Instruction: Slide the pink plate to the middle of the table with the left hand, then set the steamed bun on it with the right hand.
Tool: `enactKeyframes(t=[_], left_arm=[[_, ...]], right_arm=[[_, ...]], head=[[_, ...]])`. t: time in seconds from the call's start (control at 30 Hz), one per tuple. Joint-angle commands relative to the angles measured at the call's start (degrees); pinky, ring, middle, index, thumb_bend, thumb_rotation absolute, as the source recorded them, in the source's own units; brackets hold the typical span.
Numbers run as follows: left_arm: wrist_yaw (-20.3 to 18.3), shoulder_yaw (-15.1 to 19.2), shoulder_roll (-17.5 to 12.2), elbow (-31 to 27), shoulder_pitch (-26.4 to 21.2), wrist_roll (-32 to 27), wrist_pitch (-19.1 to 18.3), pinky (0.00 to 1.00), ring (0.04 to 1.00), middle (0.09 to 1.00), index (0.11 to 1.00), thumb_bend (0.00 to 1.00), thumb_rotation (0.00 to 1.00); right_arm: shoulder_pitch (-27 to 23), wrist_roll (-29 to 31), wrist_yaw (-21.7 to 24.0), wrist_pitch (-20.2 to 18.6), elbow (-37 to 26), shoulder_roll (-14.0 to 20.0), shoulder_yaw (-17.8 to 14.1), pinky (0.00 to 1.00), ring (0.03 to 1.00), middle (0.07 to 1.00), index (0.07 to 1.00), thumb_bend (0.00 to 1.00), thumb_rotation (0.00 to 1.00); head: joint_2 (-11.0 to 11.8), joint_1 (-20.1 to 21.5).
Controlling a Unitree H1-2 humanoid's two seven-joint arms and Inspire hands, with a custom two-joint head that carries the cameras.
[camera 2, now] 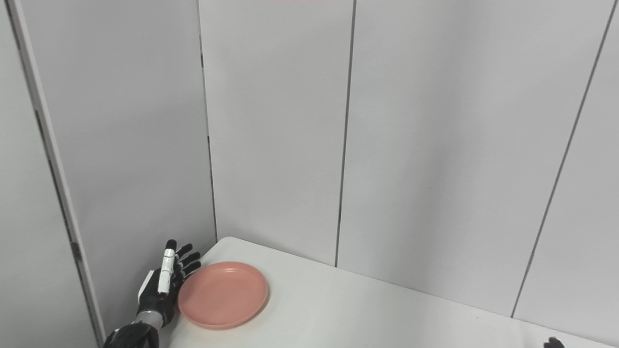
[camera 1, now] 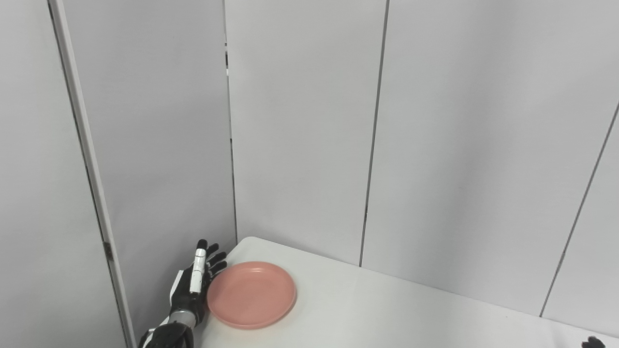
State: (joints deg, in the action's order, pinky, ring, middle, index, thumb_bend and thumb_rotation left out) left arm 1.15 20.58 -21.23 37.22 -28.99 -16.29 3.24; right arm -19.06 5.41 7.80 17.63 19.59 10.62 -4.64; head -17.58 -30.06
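The pink plate (camera 1: 251,294) lies flat near the table's (camera 1: 387,314) left corner. The left hand (camera 1: 193,285) stands just beside its left rim, fingers spread, holding nothing. The right hand (camera 1: 593,342) barely shows at the lower right edge; its state cannot be determined.

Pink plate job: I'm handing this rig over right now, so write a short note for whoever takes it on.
Left hand: open, fingers spread, at the table's left edge right beside the pink plate; I cannot tell whether it touches the rim.
Right hand: only a dark tip shows at the bottom right corner; open or shut cannot be told.
Plate: empty, near the left corner of the white table, not in the middle.
Steamed bun: not in view.
Done: nothing yet.
Left: slide the plate to the middle with the left hand, then find the bun and place it on the plate with the right hand.
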Motion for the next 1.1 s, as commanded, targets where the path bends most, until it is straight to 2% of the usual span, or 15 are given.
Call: enactKeyframes(t=[0.0, 0.17, 0.47, 0.63, 0.73, 0.83, 1.07], left_arm=[[-1.1, 0.0, -1.4, -1.2, -1.6, -0.1, 1.4, 0.86, 0.848, 0.836, 0.841, 0.9, 1.0], [-1.5, -0.3, -1.1, -1.7, -1.7, -0.3, 1.5, 0.86, 0.851, 0.84, 0.841, 0.91, 1.0], [-3.1, -3.0, -0.8, -2.0, -2.1, 0.7, 1.5, 0.87, 0.869, 0.852, 0.852, 0.91, 1.0], [-3.3, -3.7, -0.2, -2.5, -2.3, 0.7, 1.2, 0.87, 0.87, 0.856, 0.857, 0.9, 1.0], [-2.4, -4.2, 0.4, -3.5, -2.4, 1.2, 0.2, 0.87, 0.86, 0.849, 0.847, 0.89, 1.0], [-2.4, -4.5, 0.8, -4.0, -2.4, 1.2, -1.0, 0.91, 0.881, 0.862, 0.858, 0.88, 1.0], [-3.2, -5.3, 1.0, -4.2, -2.5, 1.6, -1.1, 0.92, 0.893, 0.877, 0.874, 0.87, 1.0]], right_arm=[[3.2, 0.3, -0.1, -0.5, 1.7, -0.8, 0.2, 1.0, 1.0, 1.0, 1.0, 0.06, 1.0], [3.3, 0.8, 0.1, -0.4, 1.5, -0.8, 0.1, 1.0, 1.0, 1.0, 1.0, 0.06, 1.0], [3.2, -0.1, -0.1, 0.8, 2.1, -0.5, 0.2, 1.0, 1.0, 1.0, 1.0, 0.04, 1.0], [3.3, 0.1, 0.0, -0.1, 1.7, -0.4, 0.1, 1.0, 1.0, 1.0, 1.0, 0.05, 1.0], [3.2, 0.3, 0.2, 0.0, 1.9, -0.3, 0.0, 1.0, 1.0, 1.0, 1.0, 0.04, 1.0], [3.0, 0.1, 0.1, 0.3, 2.5, -0.1, 0.1, 1.0, 1.0, 1.0, 1.0, 0.04, 1.0], [2.9, 0.3, 0.2, 0.0, 3.1, -0.1, 0.0, 1.0, 1.0, 1.0, 1.0, 0.07, 1.0]], head=[[-0.1, 0.0], [-0.2, 0.0], [-0.4, 0.0], [-0.5, -0.1], [-0.6, -0.3], [-0.6, -0.3], [-0.7, -0.2]])
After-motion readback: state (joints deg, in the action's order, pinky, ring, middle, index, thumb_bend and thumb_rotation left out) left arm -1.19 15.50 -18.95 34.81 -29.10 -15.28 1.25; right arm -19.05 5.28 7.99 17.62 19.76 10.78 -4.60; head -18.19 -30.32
